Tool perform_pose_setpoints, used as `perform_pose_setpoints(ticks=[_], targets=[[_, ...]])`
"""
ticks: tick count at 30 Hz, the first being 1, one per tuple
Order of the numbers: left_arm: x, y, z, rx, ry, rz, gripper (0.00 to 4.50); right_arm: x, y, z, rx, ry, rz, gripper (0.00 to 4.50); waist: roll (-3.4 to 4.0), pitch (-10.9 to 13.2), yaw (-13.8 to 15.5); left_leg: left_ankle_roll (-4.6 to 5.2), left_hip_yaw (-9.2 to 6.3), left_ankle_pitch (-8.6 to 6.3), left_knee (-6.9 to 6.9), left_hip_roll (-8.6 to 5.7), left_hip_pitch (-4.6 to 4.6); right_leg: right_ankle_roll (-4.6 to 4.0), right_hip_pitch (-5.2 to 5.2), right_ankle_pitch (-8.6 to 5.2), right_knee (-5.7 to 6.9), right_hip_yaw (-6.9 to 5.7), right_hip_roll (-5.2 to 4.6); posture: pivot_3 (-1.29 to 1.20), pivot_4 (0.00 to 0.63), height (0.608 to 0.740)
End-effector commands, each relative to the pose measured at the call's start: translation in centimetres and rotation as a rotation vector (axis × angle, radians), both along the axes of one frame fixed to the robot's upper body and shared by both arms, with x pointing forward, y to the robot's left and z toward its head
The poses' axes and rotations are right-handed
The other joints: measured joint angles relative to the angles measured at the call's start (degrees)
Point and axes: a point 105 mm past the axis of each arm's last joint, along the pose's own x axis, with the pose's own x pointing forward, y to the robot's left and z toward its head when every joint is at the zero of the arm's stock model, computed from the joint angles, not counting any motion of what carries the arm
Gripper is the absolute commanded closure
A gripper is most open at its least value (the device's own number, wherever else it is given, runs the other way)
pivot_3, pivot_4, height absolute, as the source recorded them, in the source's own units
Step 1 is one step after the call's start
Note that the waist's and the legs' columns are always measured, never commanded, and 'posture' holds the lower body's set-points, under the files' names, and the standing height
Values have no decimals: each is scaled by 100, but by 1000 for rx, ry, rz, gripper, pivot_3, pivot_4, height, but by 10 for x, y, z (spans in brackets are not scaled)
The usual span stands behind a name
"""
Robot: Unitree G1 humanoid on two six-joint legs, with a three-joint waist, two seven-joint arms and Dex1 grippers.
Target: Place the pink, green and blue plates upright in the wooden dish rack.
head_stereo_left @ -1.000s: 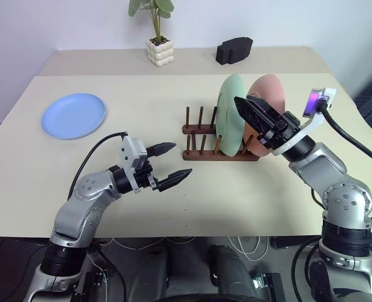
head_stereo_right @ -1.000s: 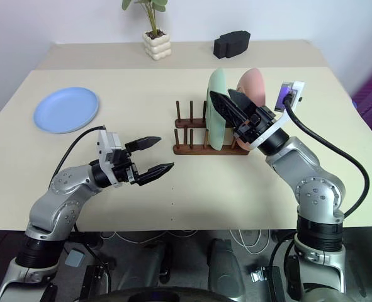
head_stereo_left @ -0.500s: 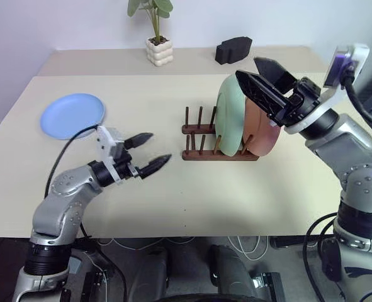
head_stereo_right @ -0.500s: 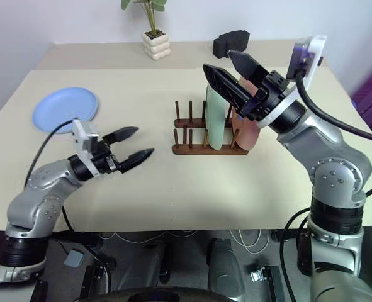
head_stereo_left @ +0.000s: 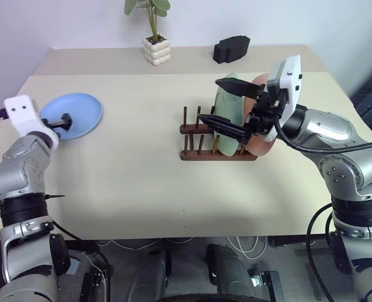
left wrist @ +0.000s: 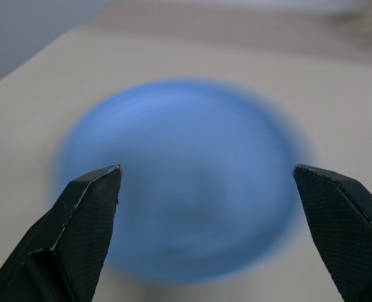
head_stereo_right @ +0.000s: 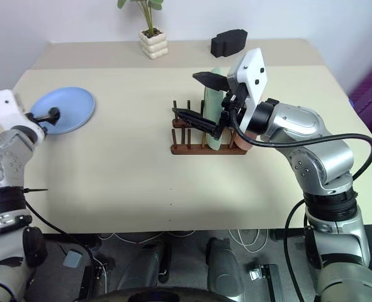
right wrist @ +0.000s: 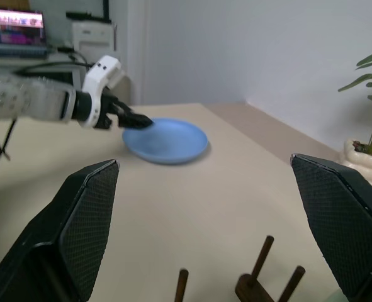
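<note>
- The blue plate (head_stereo_left: 73, 116) lies flat near the table's (head_stereo_left: 135, 163) left edge; the left gripper (left wrist: 211, 189) is released, just before it.
- The green plate (head_stereo_left: 228, 104) and pink plate (head_stereo_left: 265, 137) stand in the wooden dish rack (head_stereo_left: 201, 153) at mid-table, right gripper (head_stereo_left: 226, 106) wide, empty.

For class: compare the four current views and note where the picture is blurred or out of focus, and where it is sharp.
Left wrist view: the blue plate is smeared and soft-edged, the black fingers crisp. Right wrist view: the wooden dish rack pegs look fairly clear; the left gripper is soft. Both eye views: sharp throughout, with soft shadows under the rack.
</note>
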Motion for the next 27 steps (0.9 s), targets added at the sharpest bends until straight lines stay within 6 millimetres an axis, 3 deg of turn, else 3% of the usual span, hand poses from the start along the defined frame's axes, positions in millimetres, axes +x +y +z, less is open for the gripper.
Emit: perform_pose_setpoints(ticks=[1,8,13,16,23,24,27], targets=[[-1,27,13,-42,-24,87,0,-4,3,6,5,-52,19,43,-8,-2,19,-2,-2,1,0,0,-1,0,0,0,-1,-2,0,0,150,735],[9,39,-10,-189,64,160,0,-4,5,4,13,-62,21,43,-20,-4,18,-6,-1,3,1,-8,-3,2,3,0,-4,-3,-6,0,150,735],[22,19,-21,-245,90,82,0,-5,3,0,11,-59,9,43,-23,-3,3,-6,-1,3,-3,-7,-3,3,0,2,-1,-3,-6,0,150,735],[25,15,-23,-253,92,83,781,-5,3,-2,11,-61,6,0,-23,-3,4,-8,-1,4,-2,-7,-3,3,0,2,1,-3,-6,0,150,735],[28,12,-22,-275,56,91,4238,-4,2,-3,10,-59,1,0,-23,-3,0,-8,-1,3,-4,-6,-3,3,-1,2,2,-3,-7,0,150,735],[28,11,-22,-276,53,90,4455,-4,2,-3,9,-59,0,0,-24,-4,2,-8,-1,3,-3,-6,-3,3,-1,2,2,-3,-7,0,150,735],[32,7,-17,-276,18,66,4455,-4,2,-3,5,-64,-1,0,-24,-4,2,-8,0,3,-4,-7,-2,4,-1,3,2,-2,-8,0,150,735]])
